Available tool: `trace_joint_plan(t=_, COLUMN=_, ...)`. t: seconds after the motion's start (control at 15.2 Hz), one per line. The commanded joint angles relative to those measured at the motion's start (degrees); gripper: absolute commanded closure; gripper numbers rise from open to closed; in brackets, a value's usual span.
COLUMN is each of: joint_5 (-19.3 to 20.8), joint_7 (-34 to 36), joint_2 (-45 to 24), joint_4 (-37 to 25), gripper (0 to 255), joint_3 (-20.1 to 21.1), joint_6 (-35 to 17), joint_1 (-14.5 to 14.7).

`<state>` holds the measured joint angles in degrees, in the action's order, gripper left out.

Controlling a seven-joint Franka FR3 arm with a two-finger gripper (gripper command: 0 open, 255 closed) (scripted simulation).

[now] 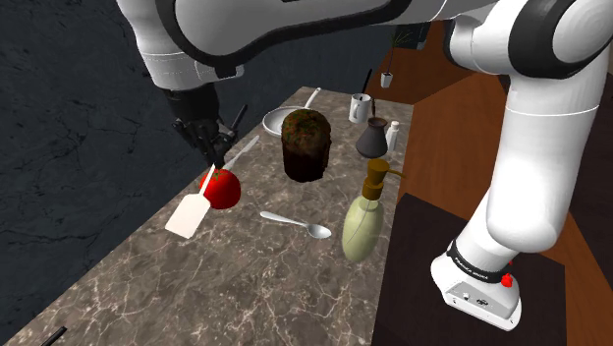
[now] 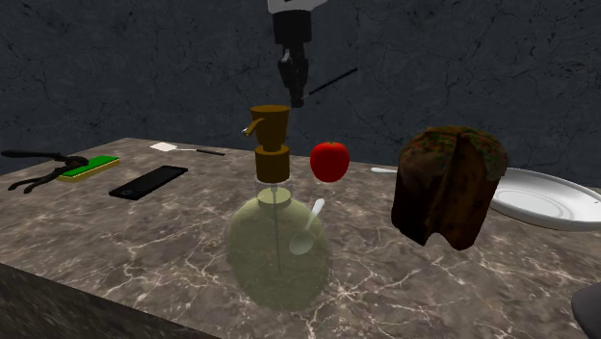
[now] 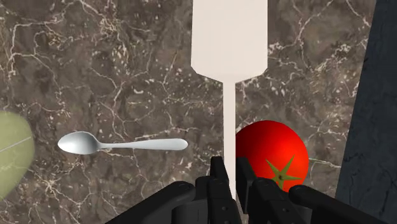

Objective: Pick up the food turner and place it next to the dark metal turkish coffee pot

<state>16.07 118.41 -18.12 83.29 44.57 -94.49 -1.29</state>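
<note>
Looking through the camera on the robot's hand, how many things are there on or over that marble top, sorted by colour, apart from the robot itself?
White: 1, the food turner
Silver: 1, the spoon
Red: 1, the tomato
Pale green: 1, the soap bottle, seen at its edge
Total: 4

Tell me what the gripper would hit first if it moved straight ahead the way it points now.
Most likely the marble counter, right beside the red tomato. The gripper points down at it, shut on the turner. One finger might graze the tomato; depth is unclear.
</note>
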Motion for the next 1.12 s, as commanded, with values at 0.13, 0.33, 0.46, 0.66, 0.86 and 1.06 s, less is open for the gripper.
trace_joint_plan(t=0.13, joint_5=-1.4, joint_7=-1.5, joint_2=2.2, joint_4=0.3, gripper=255, joint_3=0.2, joint_6=1.3, joint_1=-1.5)
trace_joint_plan(t=0.33, joint_5=-6.9, joint_7=-6.8, joint_2=10.2, joint_4=8.8, gripper=255, joint_3=0.0, joint_6=-1.8, joint_1=-7.4)
trace_joint_plan(t=0.46, joint_5=-10.5, joint_7=-10.8, joint_2=15.4, joint_4=13.7, gripper=255, joint_3=-1.0, joint_6=-3.3, joint_1=-10.3)
trace_joint_plan(t=0.66, joint_5=-15.3, joint_7=-17.1, joint_2=22.6, joint_4=20.2, gripper=255, joint_3=-3.6, joint_6=-4.9, joint_1=-13.2)
trace_joint_plan(t=0.86, joint_5=-18.8, joint_7=-23.0, joint_2=28.8, joint_4=25.8, gripper=255, joint_3=-7.1, joint_6=-5.7, joint_1=-14.6)
trace_joint_plan(t=1.06, joint_5=-21.1, joint_7=-28.5, joint_2=34.1, joint_4=30.7, gripper=255, joint_3=-10.9, joint_6=-6.0, joint_1=-15.4)
